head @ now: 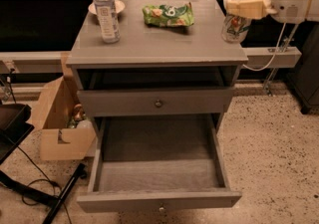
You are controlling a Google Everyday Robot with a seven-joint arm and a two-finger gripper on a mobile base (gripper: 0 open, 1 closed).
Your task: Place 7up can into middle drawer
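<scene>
The 7up can (234,28), silver-white with green markings, hangs in my gripper (244,5) at the upper right, lifted just above the right edge of the grey cabinet top (159,44). The gripper is shut on the can's upper part from the right. The middle drawer (154,199) is pulled wide open below; its shallow tray holds nothing, and its small knob shows at the front edge. The can is well above and to the right of the drawer.
A clear water bottle (105,11) and a small plate (118,5) stand at the top's back left, a green snack bag (168,15) at the back middle. A closed drawer front (158,103) sits above the open one. A cardboard box (55,113) and cables lie on the floor at the left.
</scene>
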